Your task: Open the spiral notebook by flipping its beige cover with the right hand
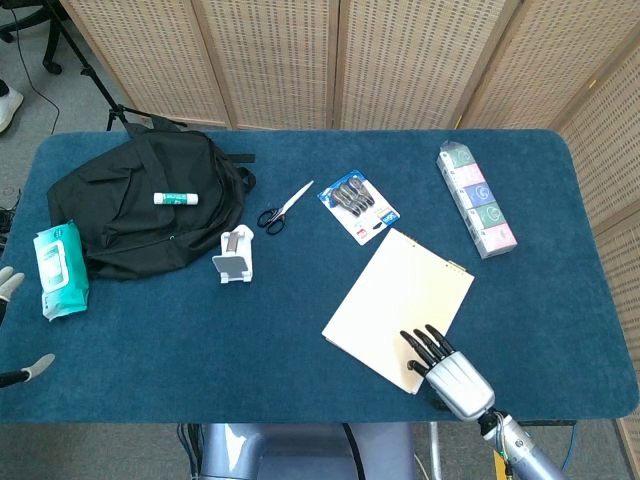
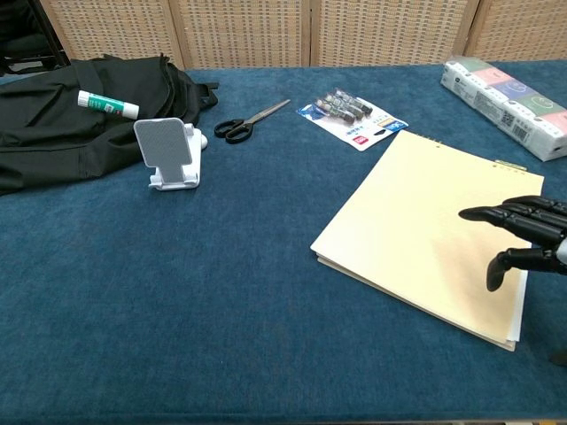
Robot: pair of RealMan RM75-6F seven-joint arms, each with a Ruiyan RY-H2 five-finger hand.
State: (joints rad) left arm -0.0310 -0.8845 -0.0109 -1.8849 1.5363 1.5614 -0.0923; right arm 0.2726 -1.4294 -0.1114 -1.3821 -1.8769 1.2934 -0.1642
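Right hand over the near corner of the closed notebook

From above, the right hand (image 1: pixel 448 368) sits at five o'clock on the table (image 1: pixel 300 340), its dark fingers (image 1: pixel 424 345) reaching over the near corner of the spiral notebook (image 1: pixel 398 308). The chest camera adds the side profile: the fingers (image 2: pixel 509 214) are partly bent and slightly apart above the beige cover (image 2: pixel 434 230), thumb (image 2: pixel 507 262) hanging lower by the right edge, holding nothing; contact cannot be told. The left hand (image 1: pixel 12 330) shows only from above, at nine o'clock over the table edge, pale fingertips apart. The notebook lies closed, its far corner near the pen pack (image 1: pixel 358 205); bare cloth lies open at seven o'clock.
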